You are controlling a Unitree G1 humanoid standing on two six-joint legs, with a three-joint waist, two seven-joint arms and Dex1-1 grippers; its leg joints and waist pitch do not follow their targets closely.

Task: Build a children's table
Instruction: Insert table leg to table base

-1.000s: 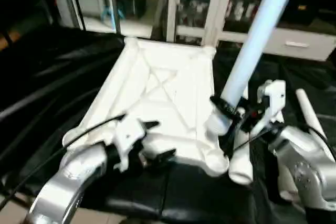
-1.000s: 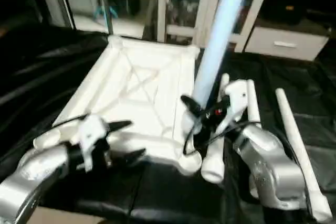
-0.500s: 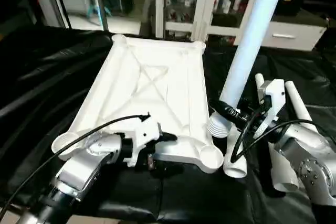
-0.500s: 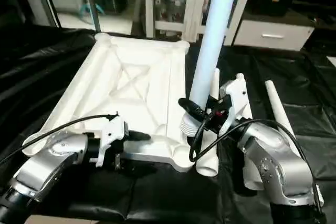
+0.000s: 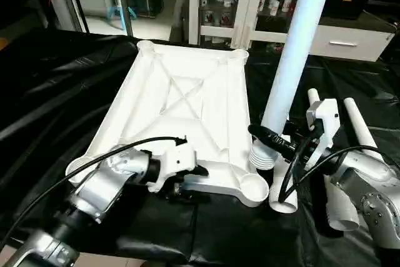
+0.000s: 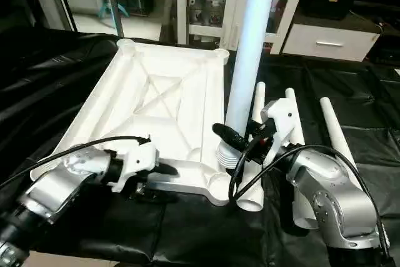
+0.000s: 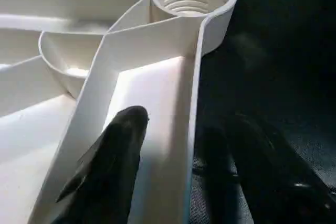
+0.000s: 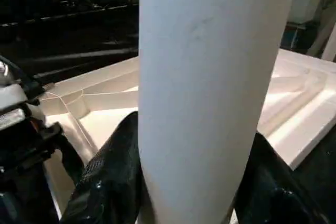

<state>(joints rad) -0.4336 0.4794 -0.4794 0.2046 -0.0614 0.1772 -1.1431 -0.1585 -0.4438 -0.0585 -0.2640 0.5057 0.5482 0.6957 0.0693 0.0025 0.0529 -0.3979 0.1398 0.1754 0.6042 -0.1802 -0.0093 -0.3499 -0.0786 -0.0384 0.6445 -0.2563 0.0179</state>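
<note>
Table top [image 5: 187, 110], underside up, centre of black desk [image 5: 56, 92]. Right gripper [image 5: 275, 145] grasping leg [image 5: 294, 60] upright at 5 o'clock; left gripper [image 5: 187, 179] straddling near rim, grip unclear. Next, likely: seat leg in corner socket [image 5: 253, 186].

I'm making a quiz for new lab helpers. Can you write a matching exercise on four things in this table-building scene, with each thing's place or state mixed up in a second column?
Things:
1. Tabletop
2. Leg in the right gripper
3. Near right corner socket
4. Spare legs

States:
A. Empty, no leg in it yet
B. Lying flat on the black cover, to the right of the tabletop
C. Held upright, threaded end down
D. Upside down, ribs facing up

Pairs: 1-D, 2-C, 3-A, 4-B
</note>
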